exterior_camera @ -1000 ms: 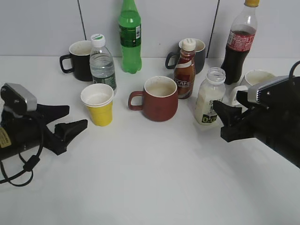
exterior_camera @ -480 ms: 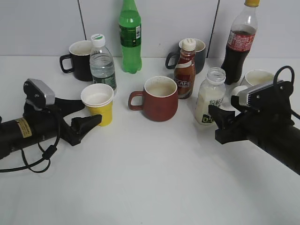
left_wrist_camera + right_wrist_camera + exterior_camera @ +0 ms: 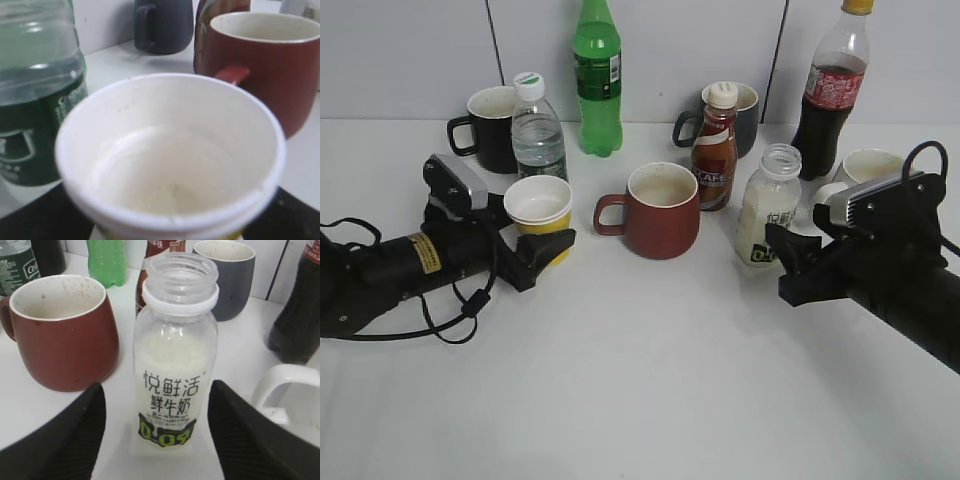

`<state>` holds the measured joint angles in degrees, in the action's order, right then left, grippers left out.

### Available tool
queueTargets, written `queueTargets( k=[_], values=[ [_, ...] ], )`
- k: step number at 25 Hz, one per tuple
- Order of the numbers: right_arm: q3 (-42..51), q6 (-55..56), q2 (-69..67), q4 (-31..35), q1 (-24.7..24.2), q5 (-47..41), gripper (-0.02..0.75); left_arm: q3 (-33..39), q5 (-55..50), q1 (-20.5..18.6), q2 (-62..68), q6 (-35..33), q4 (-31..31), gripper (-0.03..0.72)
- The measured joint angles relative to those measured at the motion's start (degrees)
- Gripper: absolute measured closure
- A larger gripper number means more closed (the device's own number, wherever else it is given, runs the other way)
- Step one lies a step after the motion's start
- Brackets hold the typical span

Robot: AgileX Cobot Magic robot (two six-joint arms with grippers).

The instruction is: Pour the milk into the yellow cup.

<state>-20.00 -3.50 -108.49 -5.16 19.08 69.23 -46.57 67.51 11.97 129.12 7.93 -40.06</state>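
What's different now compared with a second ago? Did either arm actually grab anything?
The left gripper slid rightward and now brackets the yellow cup, which shifted slightly right; a firm grip isn't clear. The right gripper crept left toward the milk bottle, then halted, open, with the bottle just ahead of its fingers but untouched. The mugs and other bottles stayed put.

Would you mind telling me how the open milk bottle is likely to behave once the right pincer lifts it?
The milk bottle has no cap, so tilting it early would probably spill. Its clear plastic wall looks thin and may flex under a firm squeeze. It seems well filled, so likely fairly heavy for its size, and the label may be slippery.
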Motion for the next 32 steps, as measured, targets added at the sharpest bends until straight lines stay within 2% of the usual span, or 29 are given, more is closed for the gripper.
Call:
queueTargets(
  k=[6,12,17,20,24,32],
  values=[
    [-0.39,0.0,0.0,0.19,0.0,0.0,0.255,-4.49,-2.17,1.9,3.06,0.06,0.87,0.091],
    [-0.39,0.0,0.0,0.23,0.0,0.0,0.255,-4.95,-1.56,2.11,3.75,0.12,4.49,0.111],
    [-0.71,0.0,-0.11,0.23,0.0,0.0,0.251,-4.95,-1.33,2.11,3.75,0.17,5.49,0.204],
    [-2.04,0.0,-1.6,0.23,0.0,0.05,0.203,-4.95,-1.33,2.11,3.7,0.17,5.28,0.237],
    [-4.31,0.0,-4.61,0.23,0.0,0.05,0.134,-3.06,-1.33,2.11,1.47,0.17,5.17,0.247],
    [-10.14,0.05,-8.99,0.23,0.0,-2.3,0.13,2.38,-0.95,2.11,-4.46,0.17,5.06,0.249]
  ],
)
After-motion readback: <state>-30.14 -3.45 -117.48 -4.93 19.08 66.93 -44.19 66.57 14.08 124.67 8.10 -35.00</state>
